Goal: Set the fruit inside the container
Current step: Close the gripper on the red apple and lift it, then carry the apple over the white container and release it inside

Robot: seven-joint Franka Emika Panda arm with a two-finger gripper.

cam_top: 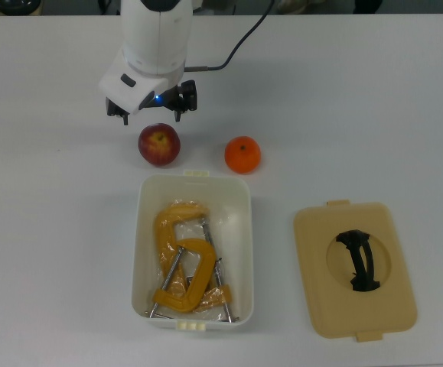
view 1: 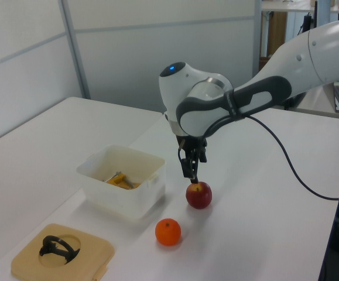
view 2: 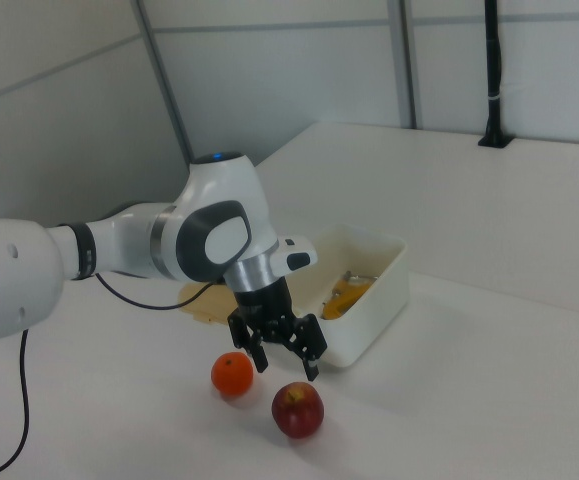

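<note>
A red apple (cam_top: 158,144) (view 1: 198,195) (view 2: 298,409) and an orange (cam_top: 242,154) (view 1: 168,232) (view 2: 233,373) rest on the white table, just beyond one short end of the white container (cam_top: 138,229) (view 1: 135,190) (view 2: 381,292). My gripper (cam_top: 152,115) (view 1: 191,173) (view 2: 286,361) hangs open above and just behind the apple, fingertips a little higher than its top and spread wider than the fruit. Nothing is held between the fingers. The orange lies apart from the gripper, on the top view's right of the apple.
Two yellow-orange C-clamps (cam_top: 183,260) (view 1: 121,180) lie inside the container. A flat beige lid with a black handle (cam_top: 355,267) (view 1: 61,252) rests on the table at the top view's right of the box. The arm's black cable (cam_top: 240,38) trails behind it.
</note>
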